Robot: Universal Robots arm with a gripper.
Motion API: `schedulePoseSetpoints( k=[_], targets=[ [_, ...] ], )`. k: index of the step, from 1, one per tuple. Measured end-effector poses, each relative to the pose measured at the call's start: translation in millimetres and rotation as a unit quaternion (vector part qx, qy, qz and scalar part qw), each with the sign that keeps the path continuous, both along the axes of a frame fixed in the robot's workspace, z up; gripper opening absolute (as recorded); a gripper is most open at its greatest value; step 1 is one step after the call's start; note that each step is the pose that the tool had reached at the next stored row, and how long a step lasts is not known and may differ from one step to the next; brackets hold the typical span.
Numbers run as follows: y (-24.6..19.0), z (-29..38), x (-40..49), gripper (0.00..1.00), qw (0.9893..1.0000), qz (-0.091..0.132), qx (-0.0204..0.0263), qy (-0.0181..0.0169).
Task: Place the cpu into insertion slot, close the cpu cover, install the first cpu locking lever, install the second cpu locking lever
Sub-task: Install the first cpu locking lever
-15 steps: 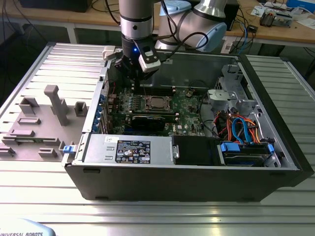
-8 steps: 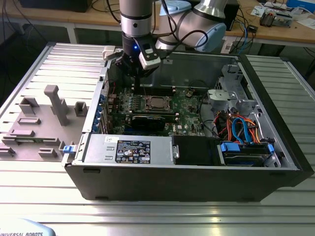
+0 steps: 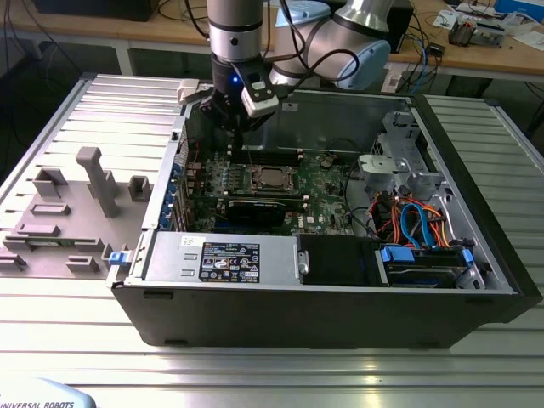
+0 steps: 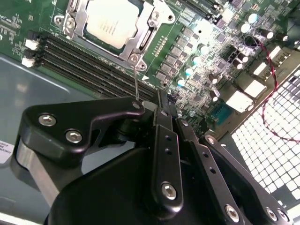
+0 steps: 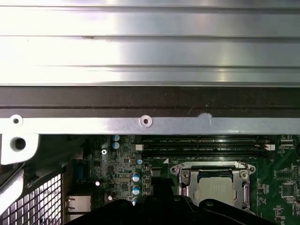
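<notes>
The cpu [image 4: 115, 21] lies in the insertion slot [image 3: 270, 178] on the green board, its dull silver top showing through the window of the cpu cover [image 4: 140, 42], which rests flat around it. A thin wire locking lever [image 4: 136, 79] runs from the socket's corner toward my gripper [image 4: 163, 101]. The black fingers are shut with nothing between them, and the lever's end sits just beside them. In the exterior view my gripper [image 3: 242, 127] hangs above the board, behind the socket. The first wrist view shows the cpu [image 5: 218, 190] and the cover [image 5: 213, 168] beyond the gripper's dark body.
Black memory slots [image 4: 84, 58] run beside the socket. The case's metal wall [image 5: 145, 122] and perforated grille [image 4: 276, 117] are close by. A power supply [image 3: 221, 255], blue and orange cables [image 3: 416, 221] and a drive bay fill the case's near side. Grey fixtures [image 3: 98, 178] stand on the exterior view's left.
</notes>
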State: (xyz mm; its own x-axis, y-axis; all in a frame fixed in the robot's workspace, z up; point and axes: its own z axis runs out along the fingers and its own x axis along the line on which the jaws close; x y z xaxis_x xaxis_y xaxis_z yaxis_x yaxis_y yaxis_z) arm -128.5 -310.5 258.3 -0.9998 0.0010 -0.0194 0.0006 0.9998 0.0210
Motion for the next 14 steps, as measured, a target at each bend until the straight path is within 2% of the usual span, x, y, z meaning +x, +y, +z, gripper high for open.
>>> schedulePoseSetpoints(
  k=[11, 14],
  targets=[
    [0.3, 0.0, 0.1, 0.11, 1.0000, 0.001, 0.0000, 0.0000],
    [0.4, -0.1, 0.1, 0.11, 0.9999, 0.014, 0.0000, -0.0015]
  ],
)
